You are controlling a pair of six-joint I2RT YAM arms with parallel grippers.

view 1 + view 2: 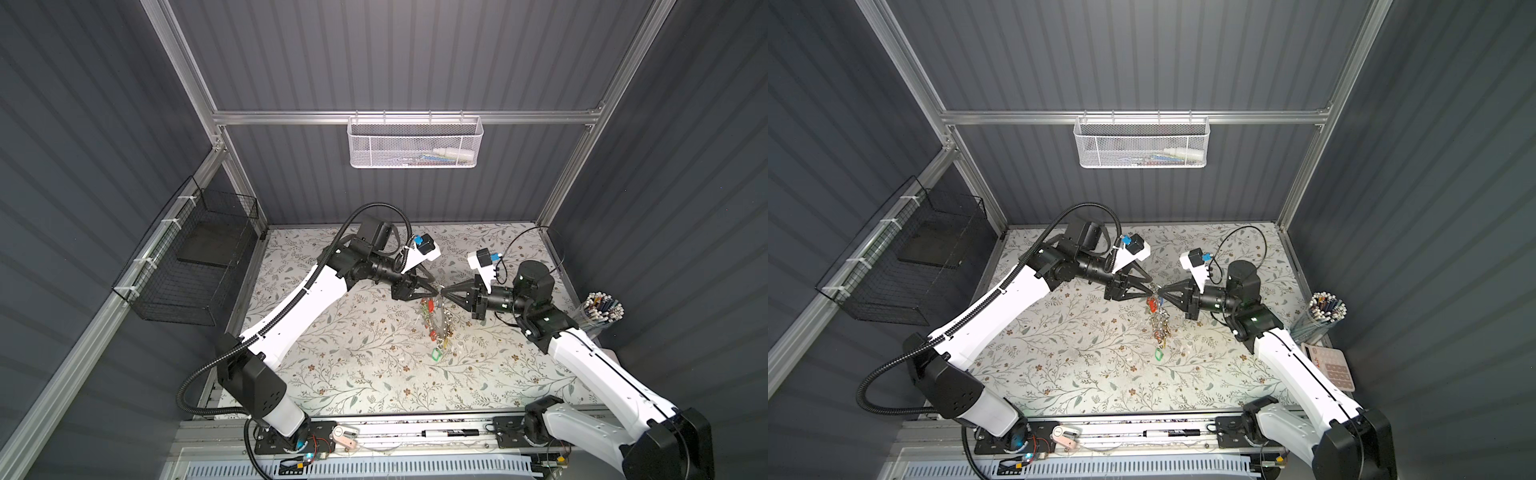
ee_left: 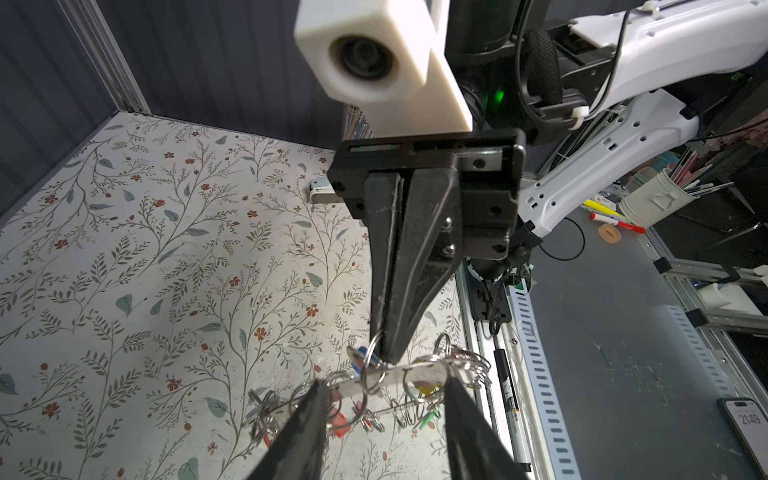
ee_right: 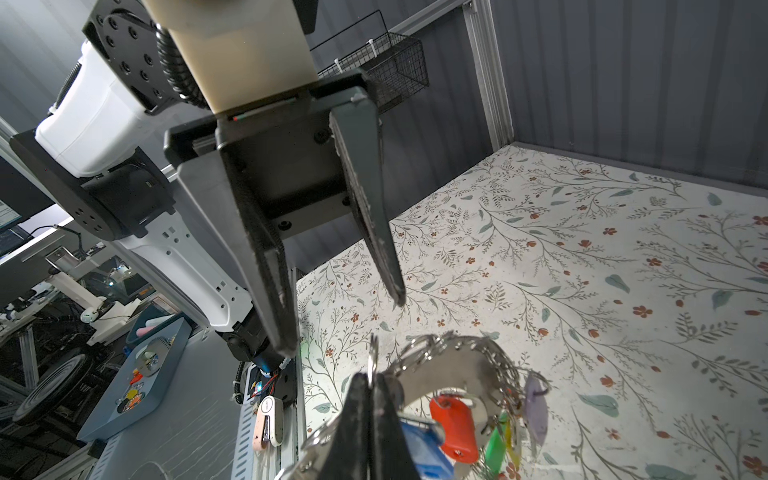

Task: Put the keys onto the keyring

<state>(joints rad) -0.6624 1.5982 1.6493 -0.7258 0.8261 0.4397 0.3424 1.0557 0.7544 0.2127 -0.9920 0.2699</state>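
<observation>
Left wrist view: the right end effector (image 2: 390, 353), jaws pressed together, pinches a small split ring (image 2: 371, 362) at the rim of the keyring (image 2: 419, 376), a flat grey metal plate hung with many more rings. The keys (image 2: 360, 362), marked by their blue tag, sit just behind that ring and close against the plate. Right wrist view: the left end effector (image 3: 343, 320) stands just beside the plate with its jaws moderately apart and nothing between them. The blue tag hangs directly under the pinching tips, next to a red tag (image 3: 453, 428), a green tag (image 3: 496, 444) and a purple tag (image 3: 534, 411). In both top views the two end effectors meet tip to tip above the middle of the bench (image 1: 353, 374), with the keyring dangling below them. Progress, as judged: threading looks still under way, since the pinched ring seems to loop through the plate's rim, but full seating cannot be told. What appears left is to close the left end effector, open the right one and grip again in the air, and finish the threading
</observation>
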